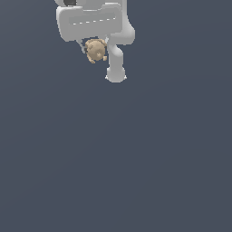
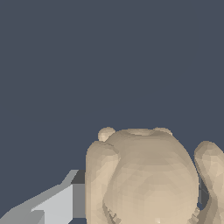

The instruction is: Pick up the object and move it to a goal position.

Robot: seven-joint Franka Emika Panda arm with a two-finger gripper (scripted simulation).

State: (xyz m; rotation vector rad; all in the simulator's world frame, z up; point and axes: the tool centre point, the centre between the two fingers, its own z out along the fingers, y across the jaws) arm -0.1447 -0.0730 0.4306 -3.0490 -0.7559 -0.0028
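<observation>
Tan lumpy object (image 2: 144,179) filled the wrist view's foreground, clamped between the claw (image 1: 94,50) fingers (image 2: 57,205) at the exterior view's upper left.

Matt, lumpy tan object (image 2: 148,179); smooth matt white gripper (image 1: 93,50)

The arm (image 1: 118,54) is smooth matte white with rounded, tubular links. Its blocky end effector (image 1: 90,50) housing bears a dashed seam line; one finger (image 2: 52,205) shows pale grey facets.
</observation>
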